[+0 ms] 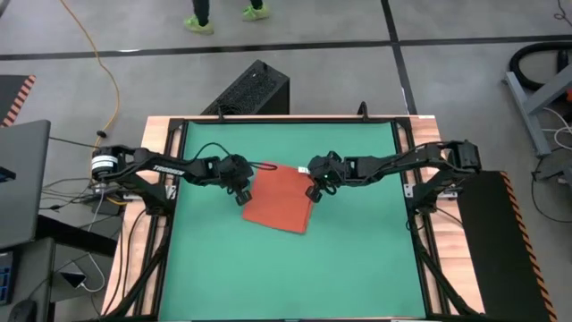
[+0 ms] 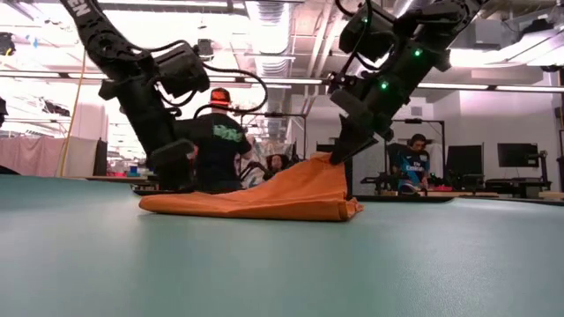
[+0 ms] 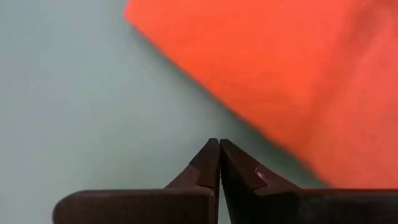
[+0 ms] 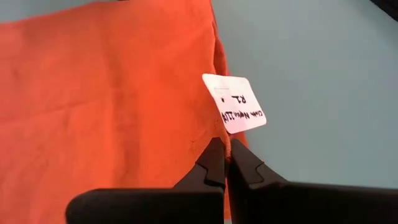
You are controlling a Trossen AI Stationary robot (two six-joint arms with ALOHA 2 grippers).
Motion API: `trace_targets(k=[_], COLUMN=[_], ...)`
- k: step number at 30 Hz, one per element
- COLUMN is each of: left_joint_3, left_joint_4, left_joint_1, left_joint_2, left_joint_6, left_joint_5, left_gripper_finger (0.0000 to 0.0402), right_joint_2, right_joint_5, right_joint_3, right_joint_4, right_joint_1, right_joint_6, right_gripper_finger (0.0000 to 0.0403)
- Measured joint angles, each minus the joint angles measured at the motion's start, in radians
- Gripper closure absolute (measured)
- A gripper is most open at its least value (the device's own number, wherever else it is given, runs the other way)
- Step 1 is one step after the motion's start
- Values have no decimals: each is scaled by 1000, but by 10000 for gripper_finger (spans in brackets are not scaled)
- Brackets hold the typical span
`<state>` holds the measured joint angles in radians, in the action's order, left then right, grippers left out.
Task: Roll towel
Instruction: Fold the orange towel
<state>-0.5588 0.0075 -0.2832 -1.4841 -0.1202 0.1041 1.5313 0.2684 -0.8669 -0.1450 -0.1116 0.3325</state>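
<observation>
The orange-red towel lies folded on the green table, a little to the far side of its middle. A white tag sticks out at its right edge. My right gripper is shut on that edge, and the cloth rises to it in a peak. The rest of the towel lies flat on the table. My left gripper is shut with nothing between its fingers. It stands low over bare table just off the towel's left edge. My right gripper pinches the towel's right edge between its two fingers, right beside the white tag. The fingers slant down from the table's right side. The held edge is lifted off the table, and the cloth slopes down from it to the part lying flat.
Wooden rails with the arm bases run along the table's left and right sides. A black box stands on the floor beyond the far edge. People sit in the room behind. Bare green surface lies on the near side of the towel.
</observation>
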Motion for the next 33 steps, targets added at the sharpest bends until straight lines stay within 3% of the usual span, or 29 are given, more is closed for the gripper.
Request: trace_targets(k=[5, 27, 33], left_joint_3=[65, 73, 71], left_joint_4=[152, 228, 253], left_joint_1=[1, 3, 3], left_joint_2=[0, -1, -63], left_joint_6=[-24, -17, -21], left_joint_5=[-77, -125, -125], left_gripper_finger=[401, 401, 401], right_joint_2=[-23, -26, -26], right_joint_5=[0, 2, 3], right_joint_3=[0, 0, 0], right_joint_4=[-7, -13, -15], right_joint_1=[1, 5, 17], right_joint_6=[0, 0, 18], right_gripper_finger=[392, 392, 392])
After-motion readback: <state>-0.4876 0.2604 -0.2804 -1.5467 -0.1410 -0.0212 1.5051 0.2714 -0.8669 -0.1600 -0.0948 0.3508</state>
